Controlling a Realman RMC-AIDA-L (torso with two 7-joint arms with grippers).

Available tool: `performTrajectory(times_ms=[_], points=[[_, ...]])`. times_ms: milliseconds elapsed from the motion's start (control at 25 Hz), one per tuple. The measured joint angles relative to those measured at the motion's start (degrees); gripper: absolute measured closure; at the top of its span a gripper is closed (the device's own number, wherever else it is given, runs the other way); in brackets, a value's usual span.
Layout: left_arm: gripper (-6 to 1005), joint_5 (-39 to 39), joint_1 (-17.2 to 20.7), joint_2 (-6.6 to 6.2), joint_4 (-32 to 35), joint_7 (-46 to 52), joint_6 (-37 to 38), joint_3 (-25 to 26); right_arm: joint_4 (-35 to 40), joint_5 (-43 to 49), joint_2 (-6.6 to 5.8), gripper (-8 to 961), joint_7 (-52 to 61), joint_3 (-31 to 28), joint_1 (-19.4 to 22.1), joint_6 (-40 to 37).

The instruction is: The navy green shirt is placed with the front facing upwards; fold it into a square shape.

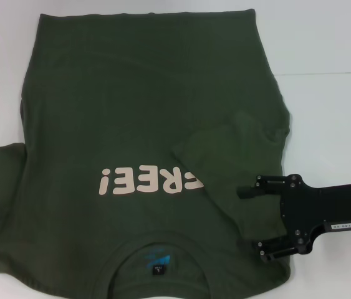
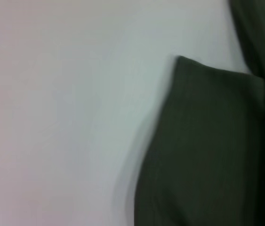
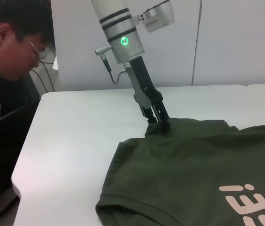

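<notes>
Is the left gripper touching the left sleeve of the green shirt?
Touching. In the right wrist view the left gripper comes down onto the edge of the navy green shirt and its fingertips press into the fabric, with no gap visible.

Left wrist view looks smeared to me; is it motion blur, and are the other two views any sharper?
Left wrist view: soft throughout, the navy green shirt edge ghosted against the white table. Head view: a little soft, lettering still readable, right gripper open over the folded sleeve. Right wrist view: sharpest, left gripper starting to close on the far sleeve, a person watching.
</notes>
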State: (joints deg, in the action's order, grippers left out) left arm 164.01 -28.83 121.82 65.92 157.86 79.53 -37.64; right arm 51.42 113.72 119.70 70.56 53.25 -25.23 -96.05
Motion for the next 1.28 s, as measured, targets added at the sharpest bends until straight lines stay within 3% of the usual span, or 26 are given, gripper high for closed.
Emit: performTrajectory(times_ms=[200, 400, 520, 720, 1000, 1280], points=[[197, -0.04, -0.39, 0.07, 0.25, 0.01, -0.11, -1.29, 0.00, 0.00, 0.00, 37, 0.40, -0.03, 0.00, -0.05], [423, -0.08, -0.43, -0.03, 0.47, 0.01, -0.15, -1.29, 0.00, -0.14, 0.00, 37, 0.55, -0.04, 0.15, -0.38], [666, -0.09, -0.43, -0.05, 0.49, -0.16, -0.20, -1.29, 0.00, -0.32, 0.00, 37, 0.92, -0.06, 0.17, -0.45], [896, -0.05, -0.21, -0.04, 0.58, -0.50, -0.23, -1.34, 0.00, -0.33, 0.00, 37, 1.42, -0.08, 0.07, -0.46], [921, 0.00, 0.25, 0.12, 1.14, -2.01, -0.31, -1.72, 0.00, -0.35, 0.00, 38, 1.42, -0.08, 0.19, -0.46], [950, 0.00, 1.93, 0.62, 3.85, -3.66, -0.37, -5.26, 0.00, -0.45, 0.07, 38, 1.42, -0.43, 0.34, -0.46]])
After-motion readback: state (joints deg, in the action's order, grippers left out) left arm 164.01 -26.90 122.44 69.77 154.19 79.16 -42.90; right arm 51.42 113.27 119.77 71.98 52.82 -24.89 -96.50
